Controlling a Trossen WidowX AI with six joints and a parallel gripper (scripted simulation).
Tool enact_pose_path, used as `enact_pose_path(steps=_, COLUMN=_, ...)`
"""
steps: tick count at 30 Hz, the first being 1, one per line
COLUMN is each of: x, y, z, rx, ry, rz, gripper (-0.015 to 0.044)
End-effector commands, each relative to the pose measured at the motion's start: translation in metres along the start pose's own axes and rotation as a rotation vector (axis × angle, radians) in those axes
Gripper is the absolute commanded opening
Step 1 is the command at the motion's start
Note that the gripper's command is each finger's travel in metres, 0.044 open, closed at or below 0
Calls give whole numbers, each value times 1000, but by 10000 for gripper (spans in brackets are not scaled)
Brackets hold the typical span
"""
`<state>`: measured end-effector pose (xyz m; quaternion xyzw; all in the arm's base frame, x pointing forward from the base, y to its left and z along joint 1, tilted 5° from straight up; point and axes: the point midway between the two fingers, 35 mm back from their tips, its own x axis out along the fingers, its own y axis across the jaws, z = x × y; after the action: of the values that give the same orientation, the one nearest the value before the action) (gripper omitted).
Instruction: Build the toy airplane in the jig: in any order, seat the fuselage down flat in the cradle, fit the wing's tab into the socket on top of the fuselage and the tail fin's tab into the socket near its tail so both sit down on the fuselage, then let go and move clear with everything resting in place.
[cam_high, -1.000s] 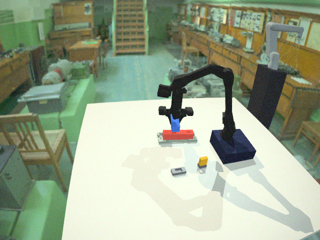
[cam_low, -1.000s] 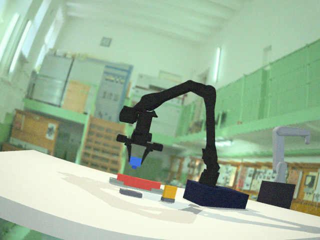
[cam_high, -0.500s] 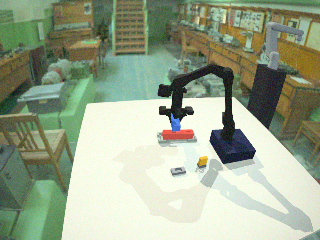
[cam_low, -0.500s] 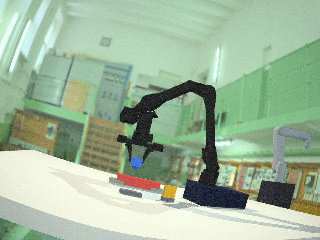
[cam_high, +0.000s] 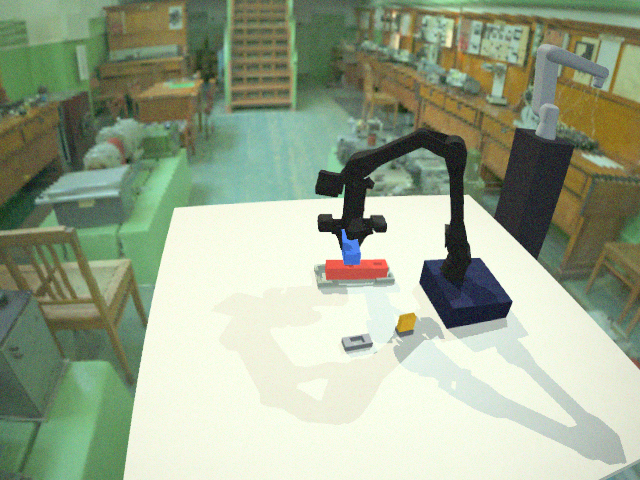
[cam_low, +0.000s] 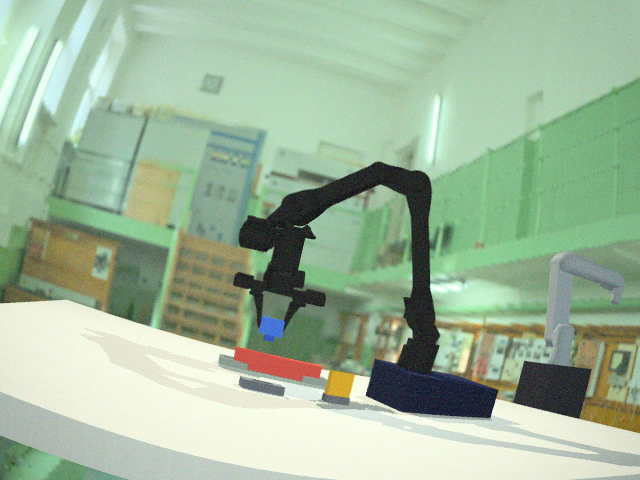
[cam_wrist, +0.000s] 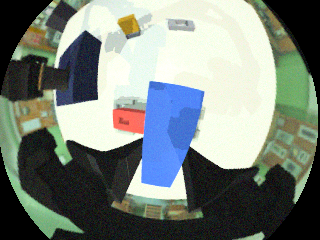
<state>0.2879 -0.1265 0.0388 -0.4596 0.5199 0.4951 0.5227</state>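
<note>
Two loose items, yellow fin (cam_high: 406, 321) and grey block (cam_high: 357, 342), sit clear; jaws grip blue wing (cam_high: 351, 251) above red fuselage (cam_high: 356, 269).

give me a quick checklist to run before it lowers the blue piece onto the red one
1. Grip on the blue piece: ok, the end effector is shut on it.
2. Red body lying flat in the grey cradle: ok, as far as the top and exterior views show.
3. Blue piece clear of the red body: ok, the exterior view shows a gap, with its tab pointing down.
4. Tab lined up over the socket: cannot tell, the socket is hidden under the blue piece in the wrist view.
5. Path down free: ok, the yellow piece and the small grey holder sit well off to the side.
</note>
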Motion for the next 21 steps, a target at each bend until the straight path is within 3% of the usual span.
enact_pose_path(steps=1, x=7, y=1, z=0, rx=-5, ry=0, rz=6, gripper=196)
enact_pose_path(steps=21, x=35, y=2, z=0, rx=-5, ry=0, rz=6, gripper=196)
